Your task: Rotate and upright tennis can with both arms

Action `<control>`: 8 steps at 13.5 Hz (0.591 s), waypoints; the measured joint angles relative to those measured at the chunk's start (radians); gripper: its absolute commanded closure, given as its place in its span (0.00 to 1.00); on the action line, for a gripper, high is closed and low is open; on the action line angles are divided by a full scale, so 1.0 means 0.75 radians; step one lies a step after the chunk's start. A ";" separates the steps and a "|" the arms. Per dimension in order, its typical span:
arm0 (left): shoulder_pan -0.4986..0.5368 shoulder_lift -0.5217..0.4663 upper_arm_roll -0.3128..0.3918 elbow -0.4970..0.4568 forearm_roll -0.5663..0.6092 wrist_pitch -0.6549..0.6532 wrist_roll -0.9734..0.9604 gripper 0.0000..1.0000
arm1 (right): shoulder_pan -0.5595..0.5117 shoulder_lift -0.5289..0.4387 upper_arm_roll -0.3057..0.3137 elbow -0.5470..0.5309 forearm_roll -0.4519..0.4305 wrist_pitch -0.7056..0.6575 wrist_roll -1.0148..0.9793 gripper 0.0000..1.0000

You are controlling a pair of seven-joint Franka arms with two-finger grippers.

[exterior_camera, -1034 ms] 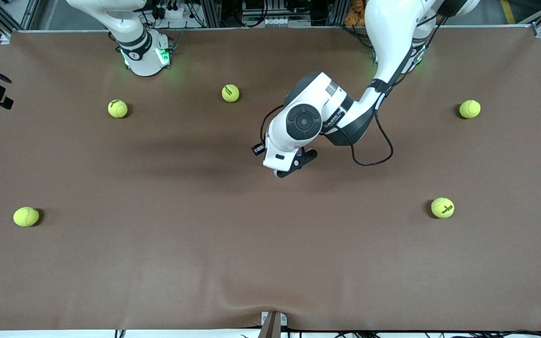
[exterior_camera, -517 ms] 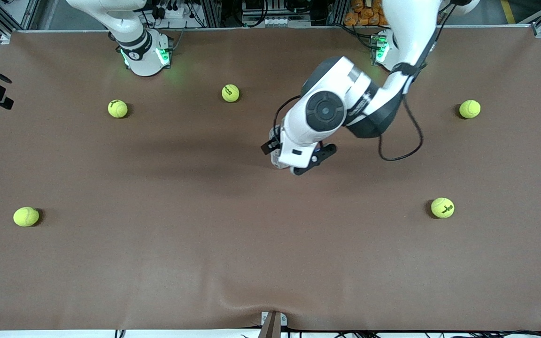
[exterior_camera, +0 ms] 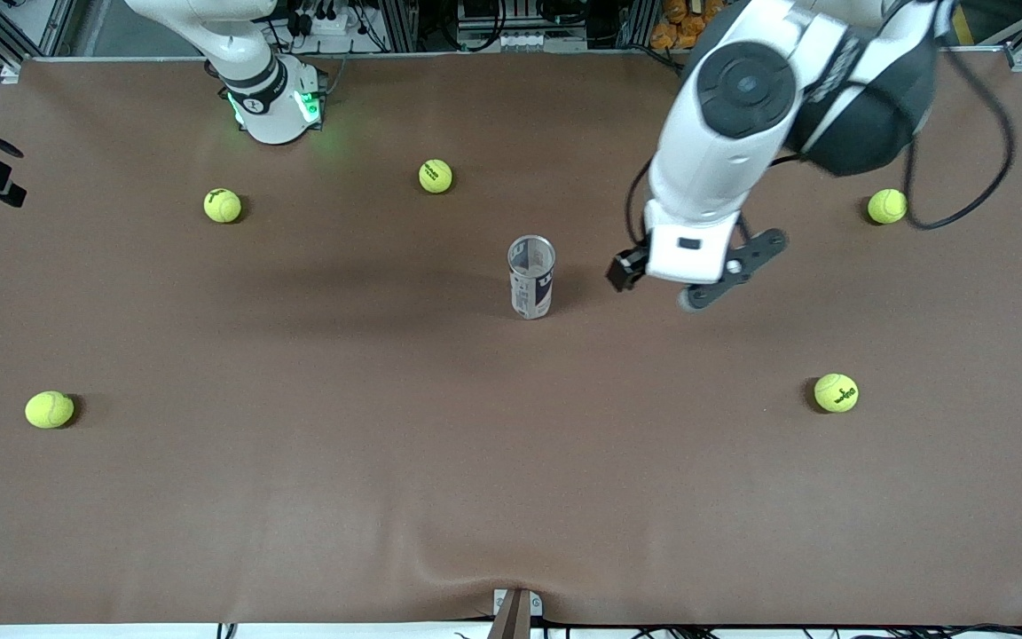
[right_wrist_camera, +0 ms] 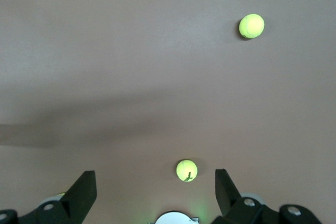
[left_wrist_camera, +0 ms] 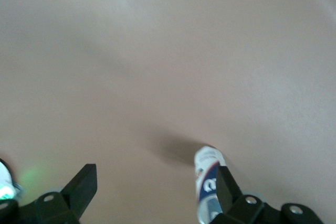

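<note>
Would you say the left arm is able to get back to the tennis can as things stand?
Probably yes. The tennis can stands upright alone mid-table, and the left gripper, open and empty, hangs over bare table beside it toward the left arm's end, with nothing between them.

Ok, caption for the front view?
White-and-blue cylindrical tennis can stands upright mid-table; left end effector open above the table beside it.

The slim cylindrical tennis can (exterior_camera: 531, 277) with a white and dark blue label and a silvery rim stands upright near the middle of the brown table, its open mouth facing up. Nothing touches it. In the left wrist view the tennis can (left_wrist_camera: 208, 182) also stands free
</note>
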 measured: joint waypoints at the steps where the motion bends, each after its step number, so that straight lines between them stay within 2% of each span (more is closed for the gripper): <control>1: 0.056 -0.036 0.002 -0.001 0.007 -0.036 0.099 0.00 | 0.000 0.000 0.000 0.000 0.000 0.000 -0.001 0.00; 5: 0.341 -0.176 0.007 -0.029 0.006 -0.115 0.608 0.00 | 0.000 0.000 0.001 0.000 0.000 0.000 -0.002 0.00; 8: 0.487 -0.318 0.007 -0.159 -0.037 -0.108 0.861 0.00 | 0.000 0.000 0.001 0.000 0.000 0.000 -0.003 0.00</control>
